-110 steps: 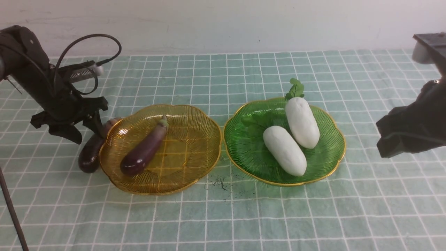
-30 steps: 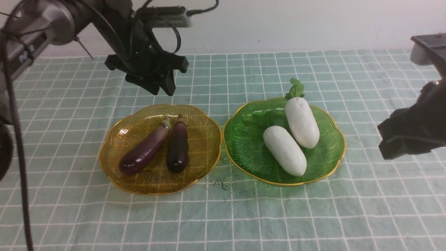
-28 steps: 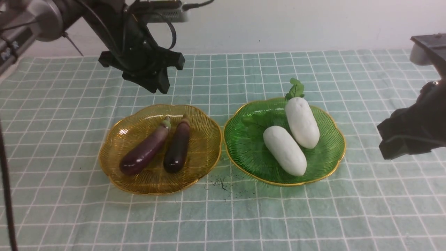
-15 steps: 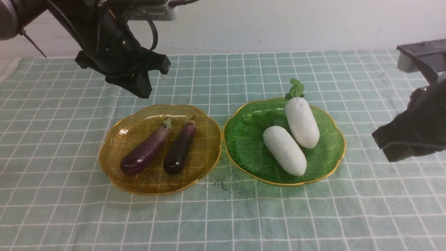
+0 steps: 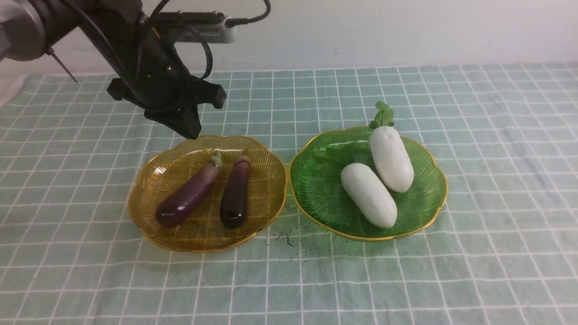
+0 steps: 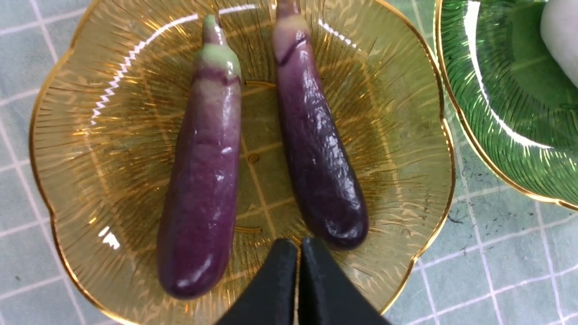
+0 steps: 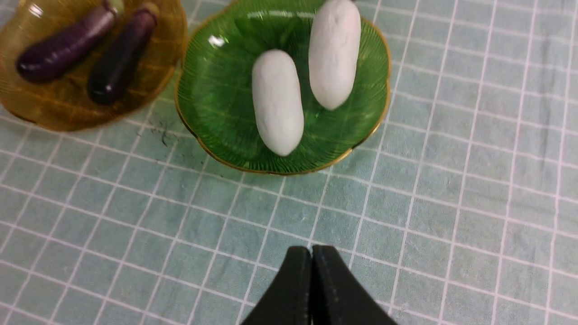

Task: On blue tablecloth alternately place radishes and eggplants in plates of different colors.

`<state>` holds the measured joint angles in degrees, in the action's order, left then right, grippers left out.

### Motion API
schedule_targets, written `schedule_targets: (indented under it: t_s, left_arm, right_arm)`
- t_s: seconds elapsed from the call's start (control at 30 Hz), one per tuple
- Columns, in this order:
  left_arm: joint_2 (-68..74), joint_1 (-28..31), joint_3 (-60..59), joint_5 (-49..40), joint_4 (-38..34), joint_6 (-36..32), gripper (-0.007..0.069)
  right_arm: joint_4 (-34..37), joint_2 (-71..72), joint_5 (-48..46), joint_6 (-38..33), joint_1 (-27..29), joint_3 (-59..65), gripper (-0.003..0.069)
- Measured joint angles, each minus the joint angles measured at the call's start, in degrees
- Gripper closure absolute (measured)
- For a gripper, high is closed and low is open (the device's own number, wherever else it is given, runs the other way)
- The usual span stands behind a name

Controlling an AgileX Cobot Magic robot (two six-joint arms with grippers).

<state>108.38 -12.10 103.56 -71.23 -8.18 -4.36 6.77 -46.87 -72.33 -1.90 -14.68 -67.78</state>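
Note:
Two glossy purple eggplants [image 5: 187, 196] [image 5: 235, 192] lie side by side in the amber plate [image 5: 264, 178]. Two white radishes [image 5: 369, 195] [image 5: 391, 158] lie in the green plate [image 5: 323, 192], and both plates stand on the blue tablecloth [image 5: 406, 271]. My left gripper [image 5: 189, 131] hangs shut and empty just over the amber plate's far rim. In the left wrist view the left gripper [image 6: 298, 246] has its fingertips pressed together near the darker eggplant [image 6: 318, 153]. My right gripper [image 7: 311, 253] is shut and empty, high over bare cloth on the near side of the green plate [image 7: 216, 90]. The right arm is out of the front view.
Dark specks [image 5: 286, 237] are scattered on the cloth in front of the gap between the plates. A white wall [image 5: 406, 31] runs behind the table's far edge. The left arm's cable [image 5: 253, 18] loops above the wrist camera.
The left gripper has closed, shifted right and come up toward the amber plate's far rim. The right arm has left the front view. The darker eggplant has moved from the cloth into the plate.

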Motion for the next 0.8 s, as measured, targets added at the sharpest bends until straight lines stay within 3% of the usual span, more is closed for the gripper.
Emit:
schedule_targets:
  t_s: [0.13,0.33,0.5,0.8]
  left_arm:
    - [0.0,0.0,0.0,0.0,0.2,0.0,0.0632]
    - [0.0,0.0,0.0,0.0,1.8,0.0,0.0632]
    - [0.0,0.0,0.0,0.0,3.0,0.0,0.0632]
    - [0.0,0.0,0.0,0.0,5.4,-0.1,0.0632]
  right_arm:
    - [0.5,9.7,7.0,0.0,0.0,10.0,0.0673]
    - [-2.2,16.0,34.8,-0.1,0.0,29.4,0.0673]
    - [-5.1,16.3,50.3,-0.1,0.0,35.4,0.0673]
    - [-5.4,16.3,52.2,-0.1,0.0,35.7,0.0673]
